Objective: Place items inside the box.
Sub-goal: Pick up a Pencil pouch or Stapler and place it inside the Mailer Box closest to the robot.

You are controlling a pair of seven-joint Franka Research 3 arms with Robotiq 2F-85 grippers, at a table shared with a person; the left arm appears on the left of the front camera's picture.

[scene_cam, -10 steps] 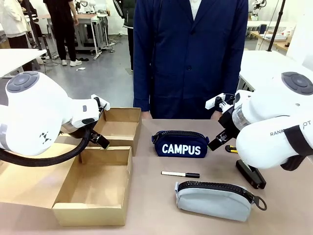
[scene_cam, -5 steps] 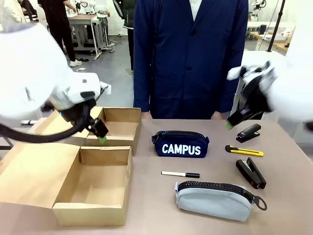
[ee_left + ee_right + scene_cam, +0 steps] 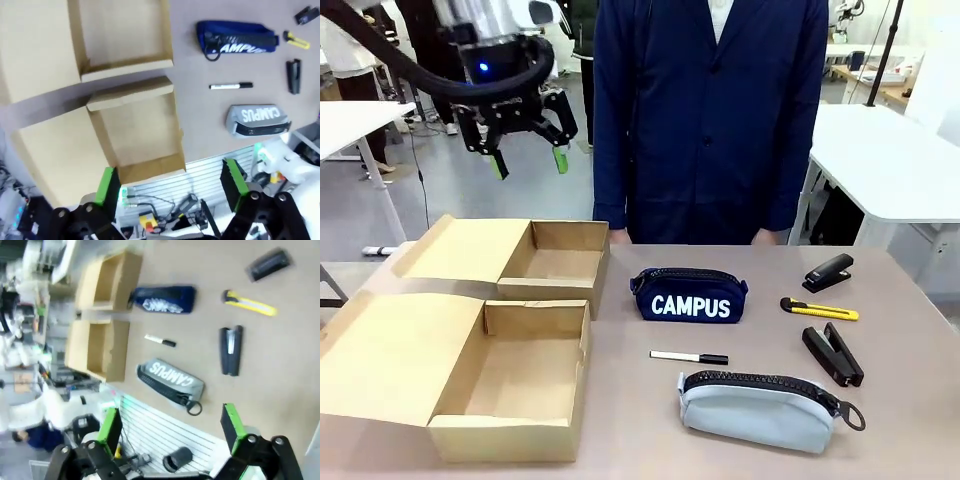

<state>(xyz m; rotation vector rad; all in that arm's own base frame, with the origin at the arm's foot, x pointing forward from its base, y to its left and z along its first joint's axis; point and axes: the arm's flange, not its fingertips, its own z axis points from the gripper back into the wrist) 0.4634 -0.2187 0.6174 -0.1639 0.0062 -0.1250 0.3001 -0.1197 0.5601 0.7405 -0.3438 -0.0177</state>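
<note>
On the brown bench [image 3: 620, 440], the pale grey zip pouch with black zipper [image 3: 758, 410] lies nearest. Behind it are the white black-capped marker [image 3: 688, 356], black stapler [image 3: 833, 353] and navy zip pouch lettered CAMPUS [image 3: 689, 295], all outside the open cardboard box [image 3: 510, 437]. The left gripper [image 3: 529, 162] hangs high at far left, fingers spread. The right gripper [image 3: 171, 424] looks down from above, fingers spread. A second ago both arms crouched low.

Near box [image 3: 505, 440] and far box [image 3: 545, 290] were found open-topped at 9 o'clock, walls upright, flaps spread outward, bare tabletop [image 3: 630, 420] was left at 6 o'clock beside grey pouch [image 3: 760, 408], 12 o'clock edge was blocked by a person [image 3: 710, 120], 3 o'clock side was crowded by black stapler [image 3: 833, 352], second stapler [image 3: 828, 272] and yellow knife [image 3: 819, 309]
</note>
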